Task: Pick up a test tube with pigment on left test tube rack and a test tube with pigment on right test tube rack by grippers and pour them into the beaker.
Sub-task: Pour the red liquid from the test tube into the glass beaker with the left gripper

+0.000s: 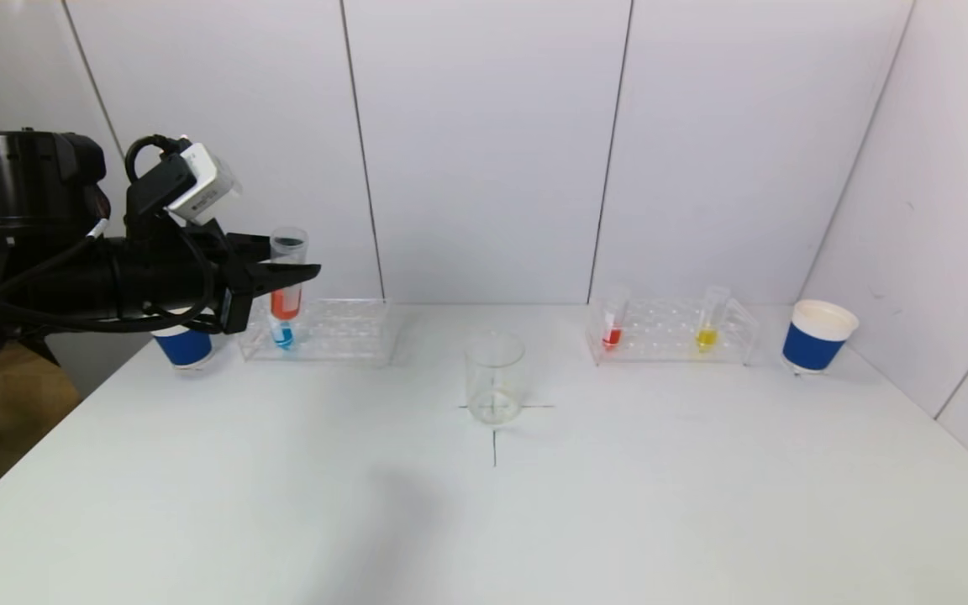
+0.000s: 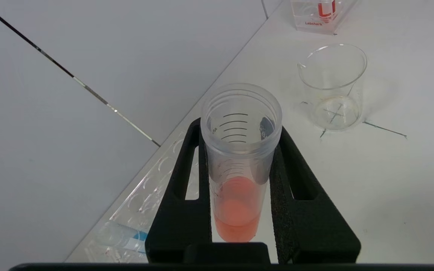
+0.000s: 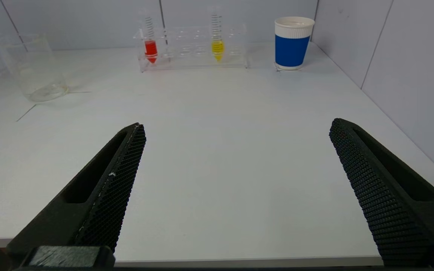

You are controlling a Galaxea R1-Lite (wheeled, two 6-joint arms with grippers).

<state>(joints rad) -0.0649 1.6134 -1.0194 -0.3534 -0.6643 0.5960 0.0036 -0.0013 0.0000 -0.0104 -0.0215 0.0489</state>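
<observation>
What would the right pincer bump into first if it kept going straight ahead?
Probably the right rack, near the yellow tube. The open right pincer has only bare table before it, though depth is uncertain.

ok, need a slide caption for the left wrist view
Left hand shut on the orange-pigment test tube, lifted above the left rack, with the empty beaker ahead on the table.

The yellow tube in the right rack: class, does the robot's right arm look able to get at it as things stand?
Probably yes. The right gripper is open and holds nothing, and bare table lies between it and the yellow tube. The red tube stands several holes away, and the blue cup stands beside the rack.
</observation>
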